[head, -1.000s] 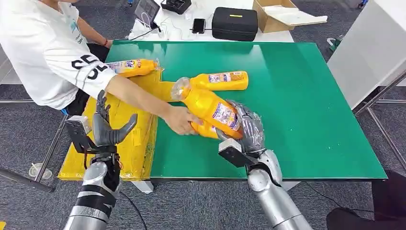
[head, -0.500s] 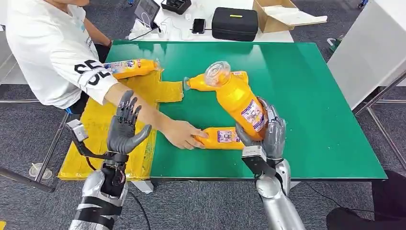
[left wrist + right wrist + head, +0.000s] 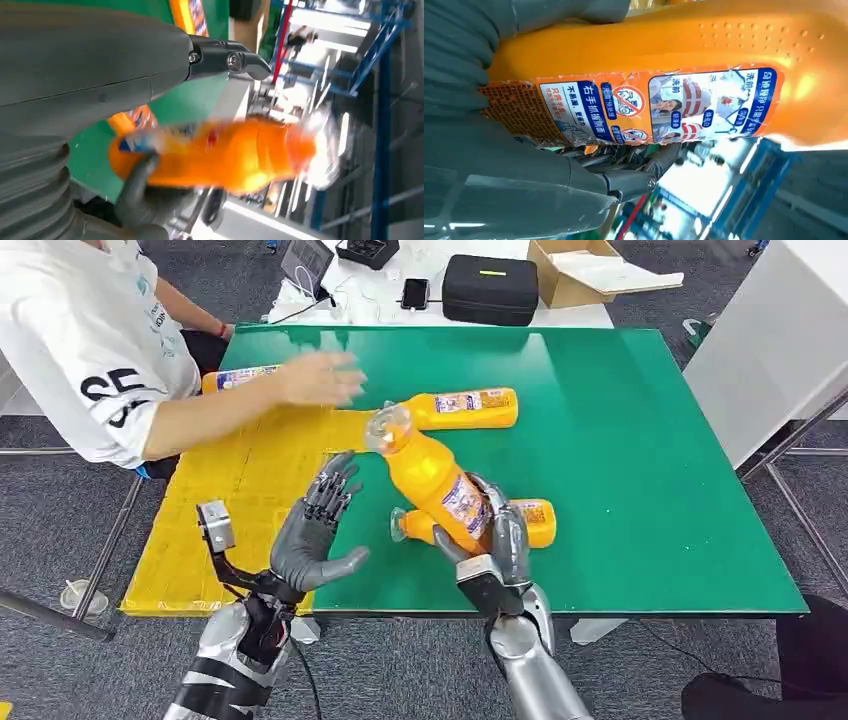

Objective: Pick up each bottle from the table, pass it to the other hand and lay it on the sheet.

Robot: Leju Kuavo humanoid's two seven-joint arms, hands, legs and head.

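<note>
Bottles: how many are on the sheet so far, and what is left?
Done: one bottle lies on the yellow sheet, by a person's hand. In hand: the right hand holds a bottle tilted toward the open left hand. Left: two bottles on the green table.

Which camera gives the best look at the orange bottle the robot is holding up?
The head view: the whole held bottle shows in the right hand. The right wrist view gives just its label, close up; the left wrist view shows it blurred.
</note>
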